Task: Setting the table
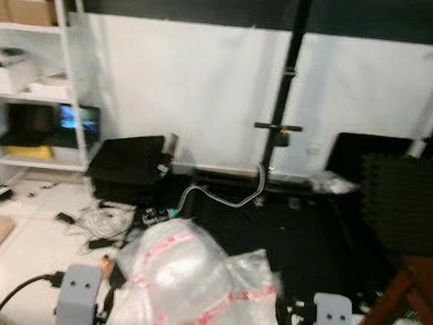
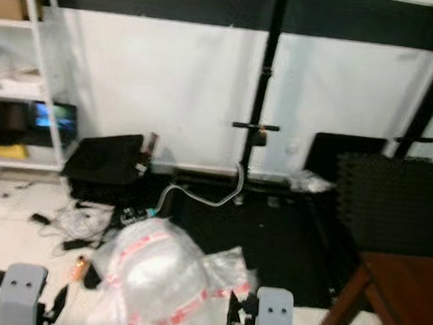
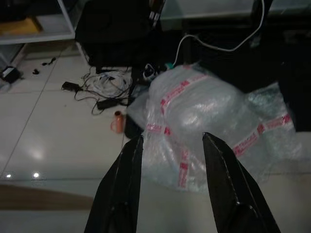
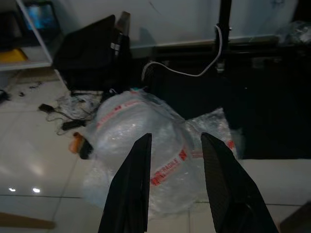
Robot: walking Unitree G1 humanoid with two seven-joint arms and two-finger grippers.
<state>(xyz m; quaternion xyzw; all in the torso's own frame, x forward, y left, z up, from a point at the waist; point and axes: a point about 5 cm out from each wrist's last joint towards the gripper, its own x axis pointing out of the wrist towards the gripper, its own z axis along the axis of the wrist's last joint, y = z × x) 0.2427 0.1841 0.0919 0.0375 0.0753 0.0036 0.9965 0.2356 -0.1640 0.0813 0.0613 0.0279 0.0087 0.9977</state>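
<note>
A: What lies ahead of the robot?

B: A bundle of bubble wrap point(image 1: 193, 283) bound with red-printed tape, lying on the pale tiled floor point(image 1: 25, 246) just in front of both arms; behind it a black mat point(image 1: 293, 235) runs to the white wall; a black case point(image 1: 127, 167) sits on the floor to the left of the mat, with a tangle of cables point(image 1: 100, 225) on the tiles before it.

A: And the left claw point(image 3: 171, 145)?

B: Its two black fingers stand apart with nothing between them; in the left wrist view they hang above the floor, pointing at the near edge of the bundle; a small orange object point(image 3: 117, 122) lies beside the wrap.

A: The right claw point(image 4: 176, 141)?

B: Also parted and holding nothing; its fingers frame the taped bundle from above, without touching it.

A: Any counter in view?

B: A corner of a dark wooden counter point(image 2: 401, 291) at the lower right, apart from the bundle; a white shelf unit point(image 1: 28, 90) stands at the far left, with boxes on top and a lit screen point(image 1: 77, 119) lower down.
</note>
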